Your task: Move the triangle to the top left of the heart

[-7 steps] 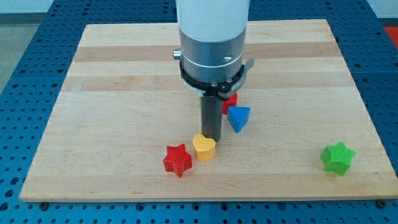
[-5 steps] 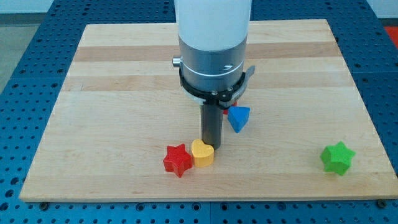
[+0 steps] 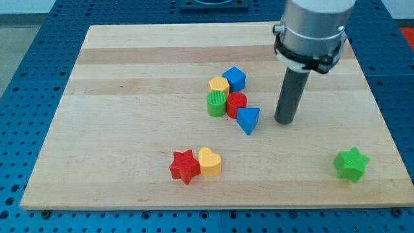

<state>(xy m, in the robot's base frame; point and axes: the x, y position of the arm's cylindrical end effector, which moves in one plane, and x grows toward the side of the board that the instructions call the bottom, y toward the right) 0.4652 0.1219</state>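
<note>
The blue triangle (image 3: 248,120) lies near the board's middle, touching the red cylinder (image 3: 236,103) at its upper left. The yellow heart (image 3: 209,161) sits lower down and to the left, touching the red star (image 3: 185,166) on its left. My tip (image 3: 284,122) rests on the board a short way to the right of the triangle, with a gap between them. The triangle is up and to the right of the heart.
A cluster stands just above the triangle: a green cylinder (image 3: 216,103), a yellow block (image 3: 219,85) and a blue cube (image 3: 235,79). A green star (image 3: 351,164) sits near the board's lower right corner. The wooden board (image 3: 129,97) lies on a blue pegboard table.
My arm has swung from just above the heart to the view's right, uncovering the cluster. The heart was nudged slightly down the view. The triangle has not moved.
</note>
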